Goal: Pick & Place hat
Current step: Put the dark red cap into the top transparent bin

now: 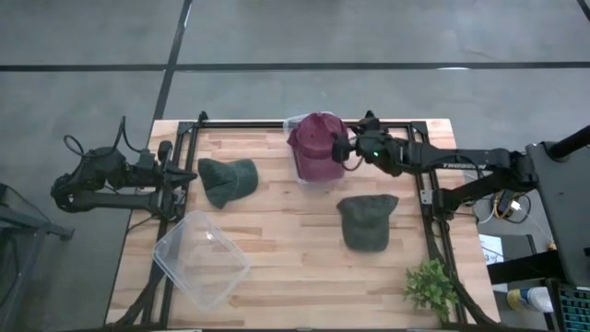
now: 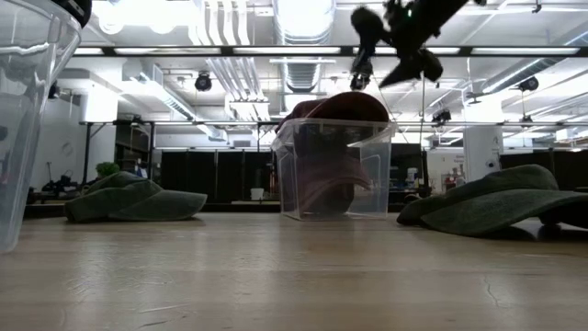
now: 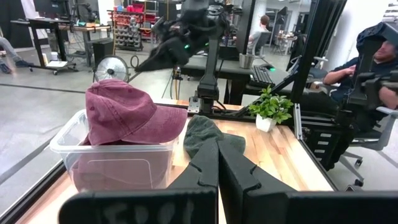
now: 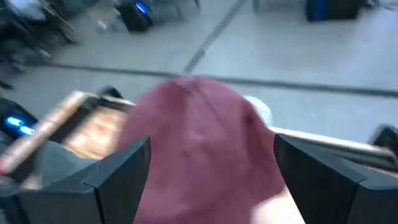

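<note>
Both arms: dark, near-black housings built from chunky jointed segments, matte finish.

Right arm [image 1: 461, 171]: long straight link carrying small white lettering along its side, too small to read. A green indicator light glows on the wrist block, just behind the right hand [image 1: 343, 150]. Its two fingers [image 4: 118, 174] are broad, flat, dark wedges with angular edges.

Left arm [image 1: 111, 180]: loose black cables loop up and over its rear joints. The left hand [image 1: 189, 175] has two dark fingers [image 3: 202, 171], long, tapered, with stepped, faceted outer faces.
</note>
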Motion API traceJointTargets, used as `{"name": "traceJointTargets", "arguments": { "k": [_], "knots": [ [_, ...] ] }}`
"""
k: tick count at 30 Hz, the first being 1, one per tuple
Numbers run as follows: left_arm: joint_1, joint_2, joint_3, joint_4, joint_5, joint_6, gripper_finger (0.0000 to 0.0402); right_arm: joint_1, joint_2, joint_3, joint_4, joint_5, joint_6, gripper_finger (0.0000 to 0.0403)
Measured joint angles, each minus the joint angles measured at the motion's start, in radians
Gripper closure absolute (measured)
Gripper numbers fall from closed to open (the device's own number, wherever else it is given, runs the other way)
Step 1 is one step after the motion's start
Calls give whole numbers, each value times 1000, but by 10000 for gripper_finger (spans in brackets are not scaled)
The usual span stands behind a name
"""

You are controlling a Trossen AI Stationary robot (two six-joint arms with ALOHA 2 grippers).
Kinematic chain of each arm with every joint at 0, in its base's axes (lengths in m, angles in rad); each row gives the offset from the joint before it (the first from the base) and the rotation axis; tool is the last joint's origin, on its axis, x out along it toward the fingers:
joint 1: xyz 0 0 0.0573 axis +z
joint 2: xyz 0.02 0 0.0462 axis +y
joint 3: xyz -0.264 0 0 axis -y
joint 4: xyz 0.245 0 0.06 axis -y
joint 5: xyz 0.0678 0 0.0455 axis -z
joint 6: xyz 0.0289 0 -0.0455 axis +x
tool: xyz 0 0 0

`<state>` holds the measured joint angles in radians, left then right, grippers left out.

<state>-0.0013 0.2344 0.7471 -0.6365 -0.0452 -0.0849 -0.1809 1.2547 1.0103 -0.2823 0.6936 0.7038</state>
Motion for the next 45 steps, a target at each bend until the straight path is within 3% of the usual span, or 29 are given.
{"name": "traceJointTargets", "arguments": {
  "k": [9,16,19,29,37,45],
  "knots": [
    [0,0,0,0,0,-35,401,-117,162,0,4,-237,9,69],
    [0,0,0,0,1,-103,401,-156,264,2,123,-332,-15,69],
    [0,0,-3,0,1,-109,401,-169,298,45,62,-373,-15,69],
    [0,0,-47,-1,3,-112,401,-162,408,395,-490,-292,-137,69],
    [0,0,-72,0,3,-125,401,-150,518,629,-620,-275,-208,69],
    [0,0,-99,-1,4,-125,401,-144,671,726,-705,-272,-210,69]
  ]
}}
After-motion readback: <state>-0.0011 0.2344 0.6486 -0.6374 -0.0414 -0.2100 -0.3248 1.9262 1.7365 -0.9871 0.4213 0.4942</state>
